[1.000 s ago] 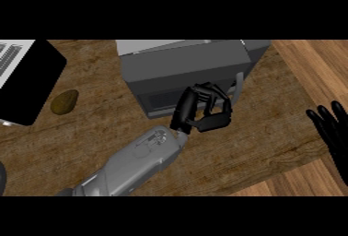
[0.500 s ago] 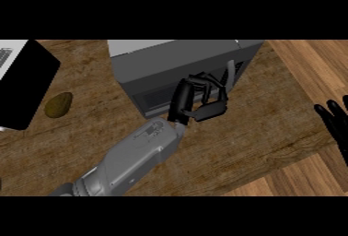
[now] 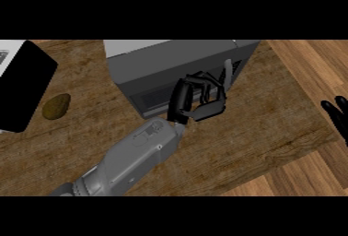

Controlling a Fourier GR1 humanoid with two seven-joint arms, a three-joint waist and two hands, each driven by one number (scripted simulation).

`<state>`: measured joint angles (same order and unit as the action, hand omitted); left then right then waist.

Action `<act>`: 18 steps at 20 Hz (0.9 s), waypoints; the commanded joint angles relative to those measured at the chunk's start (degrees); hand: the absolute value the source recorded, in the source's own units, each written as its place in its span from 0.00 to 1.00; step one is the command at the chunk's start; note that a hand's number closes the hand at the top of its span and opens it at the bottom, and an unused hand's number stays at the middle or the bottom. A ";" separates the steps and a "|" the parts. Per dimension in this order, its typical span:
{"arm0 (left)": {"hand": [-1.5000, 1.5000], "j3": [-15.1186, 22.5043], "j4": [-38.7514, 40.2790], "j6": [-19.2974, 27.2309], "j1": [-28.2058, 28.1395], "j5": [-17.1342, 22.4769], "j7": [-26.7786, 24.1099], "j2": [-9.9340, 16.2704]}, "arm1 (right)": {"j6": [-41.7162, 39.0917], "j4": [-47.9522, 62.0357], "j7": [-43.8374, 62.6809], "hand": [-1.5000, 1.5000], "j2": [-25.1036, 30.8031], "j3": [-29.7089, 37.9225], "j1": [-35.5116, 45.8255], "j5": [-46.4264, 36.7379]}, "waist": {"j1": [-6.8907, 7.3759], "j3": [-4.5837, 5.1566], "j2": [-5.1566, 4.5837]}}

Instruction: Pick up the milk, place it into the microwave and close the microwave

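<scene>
Head view: your left hand (image 3: 198, 97) sits curled against the front of the grey microwave (image 3: 178, 64).

You can see the left forearm rising from the lower left across the wooden counter (image 3: 272, 124), its black fingers bent inward near the microwave's vertical door handle (image 3: 226, 73). Whether the hand grips anything you cannot tell; nothing shows plainly inside the curl. The milk appears nowhere you can pick it out, so its place cannot be told. Your right hand (image 3: 337, 115) rests at the right edge, fingers straight and relaxed. At left, a brown potato (image 3: 57, 106) lies on the counter just beside a black-and-white appliance (image 3: 21, 87).
</scene>
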<state>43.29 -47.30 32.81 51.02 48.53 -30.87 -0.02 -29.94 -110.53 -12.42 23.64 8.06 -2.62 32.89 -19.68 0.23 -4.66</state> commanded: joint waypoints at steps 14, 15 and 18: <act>1.00 -1.36 5.73 -1.37 4.20 5.02 -4.31 0.02 | 0.51 -1.15 3.76 0.00 3.15 2.18 1.49 5.46 | -1.53 -0.08 -0.90; 1.00 -0.96 5.92 -1.21 3.75 5.05 -5.01 0.02 | 0.58 -1.38 3.94 0.00 3.49 2.47 1.73 5.68 | -1.48 -0.05 -0.81; 1.00 -0.63 5.91 -1.24 4.28 5.78 -5.37 0.02 | 1.27 -1.23 4.47 0.00 3.69 2.84 2.62 6.53 | -1.49 -0.06 -0.99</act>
<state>44.32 -45.64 32.68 51.40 52.88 -37.53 -0.01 -29.04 -111.72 -8.58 26.75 10.33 -0.74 38.34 -20.50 0.09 -4.80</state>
